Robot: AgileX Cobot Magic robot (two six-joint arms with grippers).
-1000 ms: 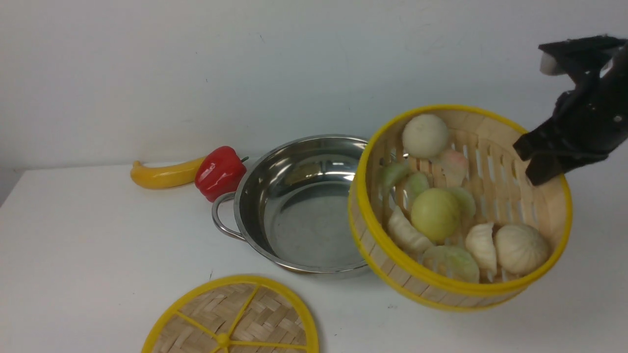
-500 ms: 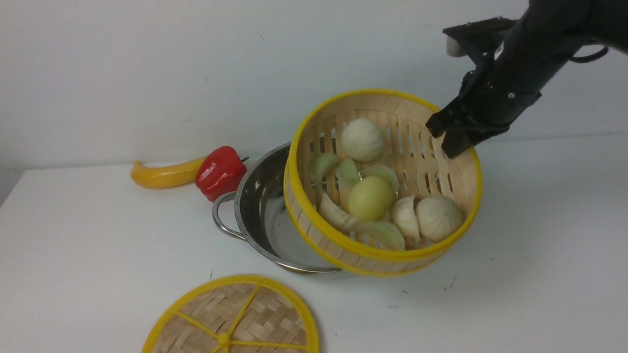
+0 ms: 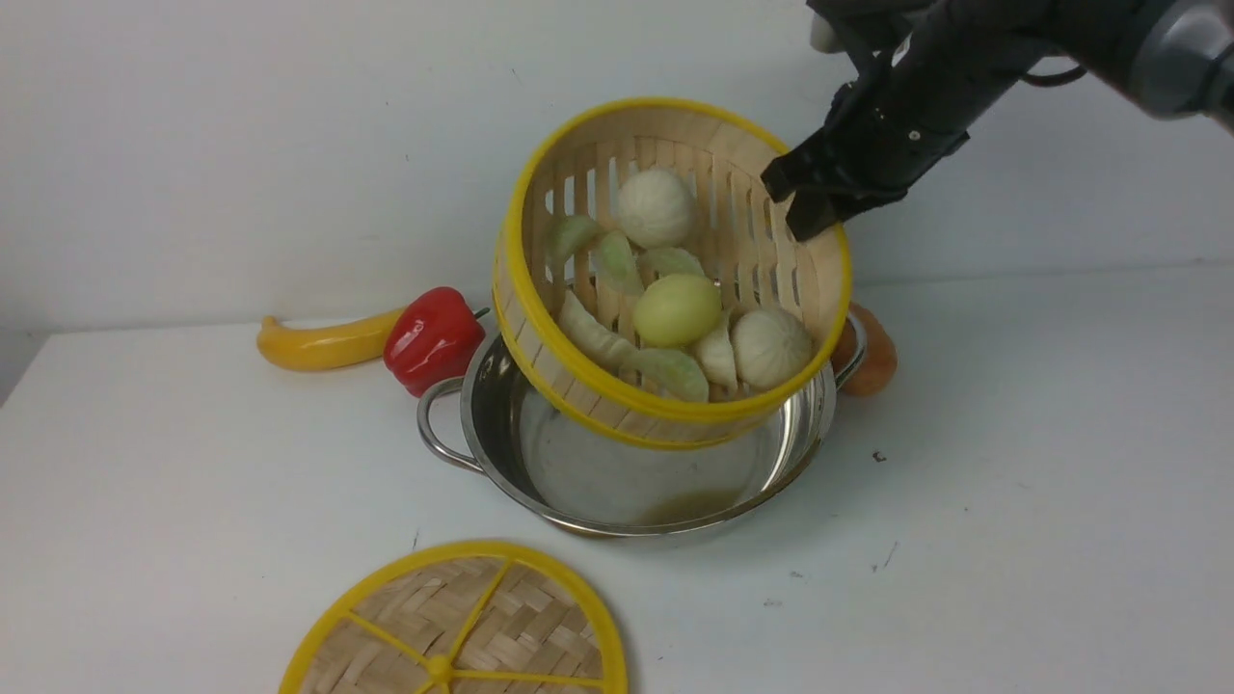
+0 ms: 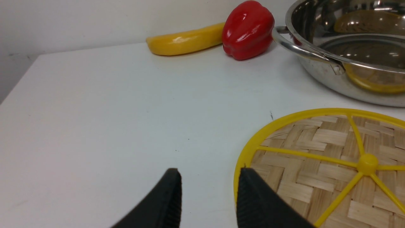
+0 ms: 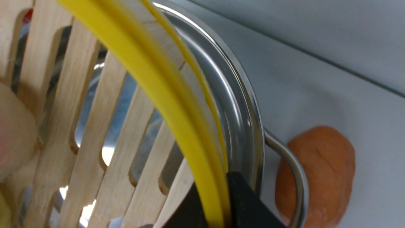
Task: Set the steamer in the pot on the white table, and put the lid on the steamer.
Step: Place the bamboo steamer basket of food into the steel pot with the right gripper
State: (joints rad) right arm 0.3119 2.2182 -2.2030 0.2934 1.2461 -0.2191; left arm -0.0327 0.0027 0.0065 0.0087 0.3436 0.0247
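steamer [image 3: 617, 403]: tilted, hanging over the pot [image 3: 603, 472], open side tipped toward the front camera, buns and dumplings [image 3: 677, 308] piled at its low side. Can't tell if it touches the pot.
right gripper [image 3: 808, 214]: holding the steamer's yellow top rim, above the pot's far right. The front and right wrist views show the jaws pinching that rim.
left gripper [image 4: 208, 180]: only the left wrist view catches it. Jaws slightly apart, nothing between them.
lid [image 3: 482, 627]: flat on the white table [image 3: 193, 482], in front of the pot.
extras: red pepper [image 3: 434, 337] and yellow banana-shaped thing [image 3: 323, 345] left of the pot, orange lump [image 3: 872, 361] just beside it on the right.
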